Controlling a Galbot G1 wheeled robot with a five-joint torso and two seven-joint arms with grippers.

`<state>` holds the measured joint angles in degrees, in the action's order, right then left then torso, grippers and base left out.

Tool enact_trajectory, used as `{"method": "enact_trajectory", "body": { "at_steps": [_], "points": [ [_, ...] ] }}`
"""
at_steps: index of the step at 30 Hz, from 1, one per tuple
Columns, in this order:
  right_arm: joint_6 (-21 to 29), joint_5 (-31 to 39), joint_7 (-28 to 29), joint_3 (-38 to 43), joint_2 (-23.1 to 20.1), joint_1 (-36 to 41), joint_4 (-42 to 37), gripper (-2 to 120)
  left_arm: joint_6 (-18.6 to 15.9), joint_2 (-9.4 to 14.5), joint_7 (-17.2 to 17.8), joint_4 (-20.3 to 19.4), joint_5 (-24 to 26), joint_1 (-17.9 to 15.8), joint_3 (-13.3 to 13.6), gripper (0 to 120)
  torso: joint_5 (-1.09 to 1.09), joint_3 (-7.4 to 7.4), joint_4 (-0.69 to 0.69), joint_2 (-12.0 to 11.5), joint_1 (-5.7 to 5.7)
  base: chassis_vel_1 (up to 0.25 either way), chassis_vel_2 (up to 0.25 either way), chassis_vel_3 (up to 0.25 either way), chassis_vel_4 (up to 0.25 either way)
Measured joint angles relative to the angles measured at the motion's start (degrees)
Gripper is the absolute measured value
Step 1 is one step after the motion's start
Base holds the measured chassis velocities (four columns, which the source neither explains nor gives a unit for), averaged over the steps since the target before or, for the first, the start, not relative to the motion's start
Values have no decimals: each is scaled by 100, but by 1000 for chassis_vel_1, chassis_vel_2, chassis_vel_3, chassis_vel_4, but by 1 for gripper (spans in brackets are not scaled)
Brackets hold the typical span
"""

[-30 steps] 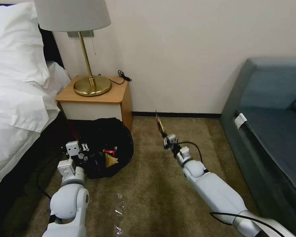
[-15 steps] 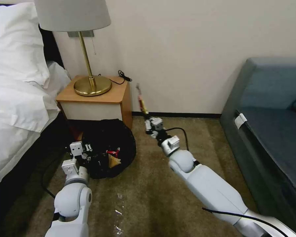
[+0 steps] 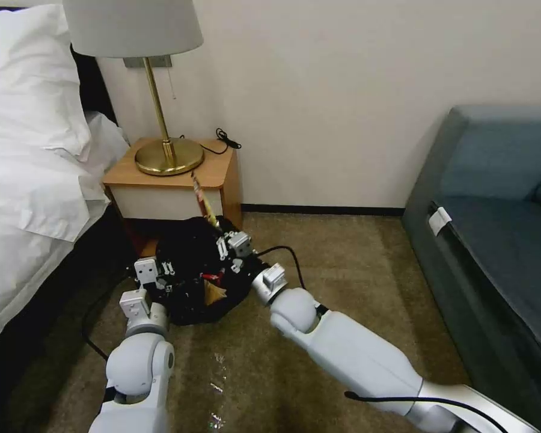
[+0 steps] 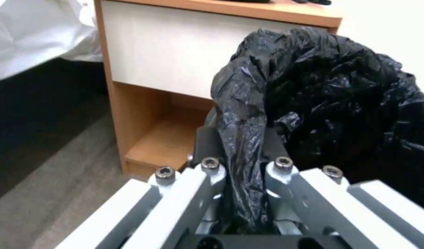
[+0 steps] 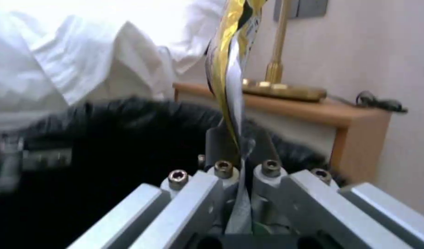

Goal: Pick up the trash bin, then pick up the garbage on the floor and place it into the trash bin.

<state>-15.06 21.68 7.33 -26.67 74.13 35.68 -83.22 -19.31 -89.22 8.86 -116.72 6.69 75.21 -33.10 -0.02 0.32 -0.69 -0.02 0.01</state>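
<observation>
The trash bin (image 3: 186,288), lined with a crinkled black bag, is held up off the carpet in front of the nightstand. My left gripper (image 3: 161,269) is shut on a fold of the bag at the bin's near-left rim (image 4: 242,114). My right gripper (image 3: 221,234) hovers over the bin's far-right rim, shut on a dark-and-yellow snack wrapper (image 3: 201,198) that sticks upward (image 5: 228,69). A red packet (image 3: 210,278) and a crumpled brown paper bag (image 3: 214,293) lie inside the bin.
A wooden nightstand (image 3: 216,174) carrying a brass lamp (image 3: 168,157) stands close behind the bin. The bed (image 3: 30,180) is to the left and a blue-grey sofa (image 3: 493,228) to the right. Open carpet (image 3: 342,258) lies between them.
My right arm swung left from the open carpet, carrying the wrapper over the bin. The left gripper and bin shifted slightly right.
</observation>
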Motion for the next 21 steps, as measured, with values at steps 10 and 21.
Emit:
{"method": "enact_trajectory", "body": {
  "at_steps": [10,21],
  "points": [
    [-68,-201,-21,-14,7,179,176,0,-30,-65,34,-24,-24,-25,83,5,0,0,0,0,0,0,0,0,0],
    [-67,-255,-24,6,-29,228,157,36,-30,-73,37,10,-33,-32,24,5,1,0,0,0,0,0,0,0,0]
  ]
}}
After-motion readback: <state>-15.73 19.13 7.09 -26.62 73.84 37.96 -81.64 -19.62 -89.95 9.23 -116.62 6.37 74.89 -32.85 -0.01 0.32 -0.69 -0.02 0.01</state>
